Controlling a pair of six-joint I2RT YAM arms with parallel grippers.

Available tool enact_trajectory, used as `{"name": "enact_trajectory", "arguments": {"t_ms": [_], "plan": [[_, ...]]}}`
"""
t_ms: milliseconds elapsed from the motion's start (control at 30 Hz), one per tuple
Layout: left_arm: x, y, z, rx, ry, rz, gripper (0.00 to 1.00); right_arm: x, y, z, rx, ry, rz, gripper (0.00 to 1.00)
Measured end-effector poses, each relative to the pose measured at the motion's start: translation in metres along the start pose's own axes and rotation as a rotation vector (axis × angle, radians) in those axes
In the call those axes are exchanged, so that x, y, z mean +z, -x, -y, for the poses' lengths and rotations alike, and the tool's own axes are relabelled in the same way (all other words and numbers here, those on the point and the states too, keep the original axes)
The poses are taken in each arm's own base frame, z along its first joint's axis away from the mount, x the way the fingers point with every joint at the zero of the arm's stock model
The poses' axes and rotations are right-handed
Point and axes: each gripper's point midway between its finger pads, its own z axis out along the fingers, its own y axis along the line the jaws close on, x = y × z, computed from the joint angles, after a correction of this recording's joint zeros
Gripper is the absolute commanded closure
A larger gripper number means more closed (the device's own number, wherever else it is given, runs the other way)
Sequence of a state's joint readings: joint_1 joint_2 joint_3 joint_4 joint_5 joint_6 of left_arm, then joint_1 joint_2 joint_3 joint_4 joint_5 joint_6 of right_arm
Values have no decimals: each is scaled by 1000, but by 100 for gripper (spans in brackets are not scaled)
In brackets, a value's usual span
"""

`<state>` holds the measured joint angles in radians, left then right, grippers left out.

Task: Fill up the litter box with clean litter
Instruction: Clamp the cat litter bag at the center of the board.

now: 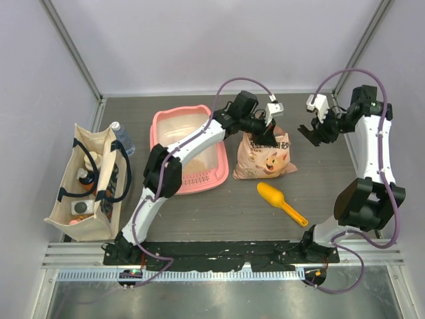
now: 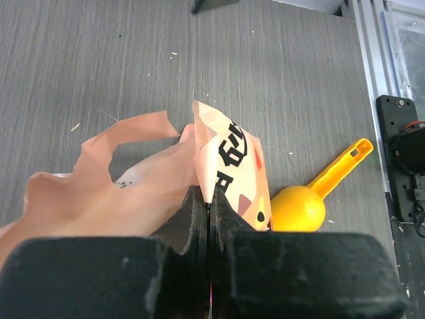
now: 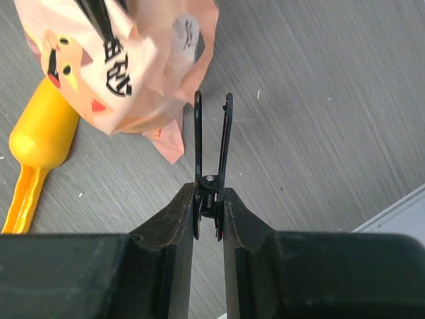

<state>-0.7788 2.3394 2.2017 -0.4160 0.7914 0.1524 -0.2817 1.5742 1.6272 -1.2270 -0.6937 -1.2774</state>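
The pink litter box [image 1: 159, 133] lies at the back left of the table, partly under my left arm; I see no litter granules in any view. My left gripper [image 1: 266, 130] is shut on the top edge of the peach cat-print bag [image 1: 263, 156], which stands right of the box. In the left wrist view the jaws [image 2: 209, 199] pinch the bag's folded top [image 2: 229, 156]. My right gripper [image 1: 312, 133] hovers right of the bag, shut on a black spring clip [image 3: 212, 133] whose arms stand apart, shown in the right wrist view [image 3: 209, 193].
A yellow-orange scoop [image 1: 280, 201] lies on the table in front of the bag. A beige tote bag [image 1: 89, 183] with items stands at the left, a water bottle [image 1: 123, 136] behind it. Enclosure walls surround the table; a metal rail runs along the near edge.
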Motion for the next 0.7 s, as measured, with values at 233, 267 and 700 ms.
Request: {"name": "enact_trajectory", "arguments": {"t_ms": [233,267,700], "plan": [[-1,-1,1,-102,-7,14,100,17,-55,-37,119,103,-119,99],[0,-2,1,-113,-8,13,100,18,-58,-37,157,109,-120,98],[0,-3,4,-310,-64,-21,100,16,7,-2,107,106,93,99]]}}
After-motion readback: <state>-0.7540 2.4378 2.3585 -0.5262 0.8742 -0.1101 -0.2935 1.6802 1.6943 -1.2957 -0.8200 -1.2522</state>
